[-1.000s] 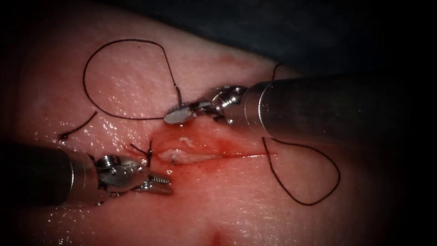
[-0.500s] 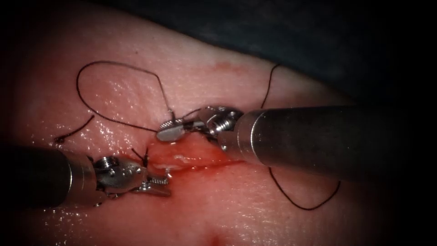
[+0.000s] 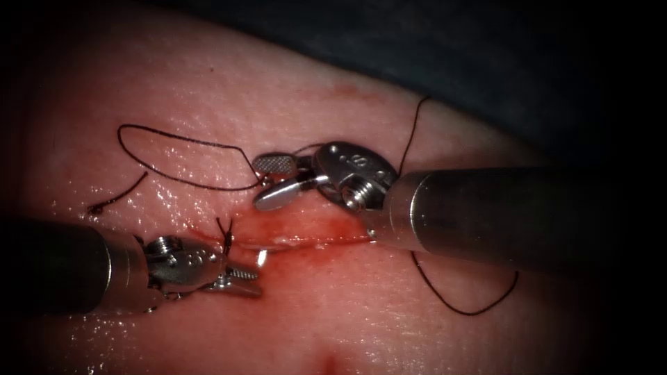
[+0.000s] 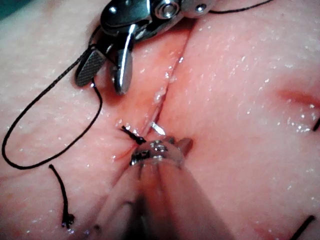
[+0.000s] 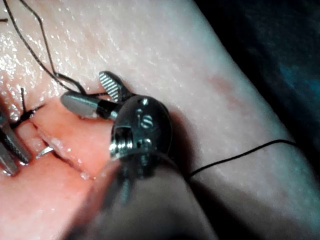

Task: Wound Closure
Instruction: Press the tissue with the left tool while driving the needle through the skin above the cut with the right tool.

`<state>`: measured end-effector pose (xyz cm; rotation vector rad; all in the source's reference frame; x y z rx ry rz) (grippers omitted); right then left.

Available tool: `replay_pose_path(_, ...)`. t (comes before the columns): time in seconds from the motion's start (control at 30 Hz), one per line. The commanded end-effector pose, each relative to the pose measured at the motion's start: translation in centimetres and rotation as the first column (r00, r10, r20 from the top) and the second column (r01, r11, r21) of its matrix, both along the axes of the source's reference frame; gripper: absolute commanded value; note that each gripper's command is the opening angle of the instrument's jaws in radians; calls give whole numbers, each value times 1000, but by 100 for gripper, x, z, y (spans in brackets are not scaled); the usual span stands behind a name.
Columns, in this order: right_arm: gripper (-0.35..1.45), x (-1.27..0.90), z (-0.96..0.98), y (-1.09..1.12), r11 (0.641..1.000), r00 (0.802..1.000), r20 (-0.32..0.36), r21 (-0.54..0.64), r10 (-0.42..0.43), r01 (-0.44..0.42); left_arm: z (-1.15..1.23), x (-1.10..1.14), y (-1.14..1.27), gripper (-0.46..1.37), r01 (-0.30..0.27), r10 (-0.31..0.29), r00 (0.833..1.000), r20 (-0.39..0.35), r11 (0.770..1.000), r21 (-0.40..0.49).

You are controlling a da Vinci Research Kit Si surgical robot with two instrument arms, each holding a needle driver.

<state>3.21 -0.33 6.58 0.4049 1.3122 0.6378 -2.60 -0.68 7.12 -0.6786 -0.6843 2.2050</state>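
The pink tissue [image 3: 208,90] holds everything. A long cut [image 3: 306,239] runs across it, wet with red fluid [image 3: 313,226]. Black thread [image 3: 174,142] lies looped on it, and a short cut end of thread [image 3: 118,196] lies near

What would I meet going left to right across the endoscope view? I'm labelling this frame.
Cut end of thread → left tool, holding nothing → needle poking from the cut → right tool, open, empty → thread loop.
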Motion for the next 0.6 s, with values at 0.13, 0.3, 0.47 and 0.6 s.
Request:
replay_pose_path(0.13,138,-2,-6,0,997,999,-2,-62,44,-44,0,0,0,11,0,0,1000,-1,1000,-1)
replay_pose_path(0.3,132,1,-12,-6,992,997,26,-104,78,-74,0,0,0,10,-1,1,1000,-1,1000,-1)
replay_pose_path(0.47,131,4,-12,-12,988,996,39,-137,83,-77,-1,0,0,9,-1,1,1000,-1,1000,0)
replay_pose_path(0.6,3,4,-13,-20,984,997,45,-168,62,-53,-1,0,0,9,-1,1,1000,-1,1000,0)
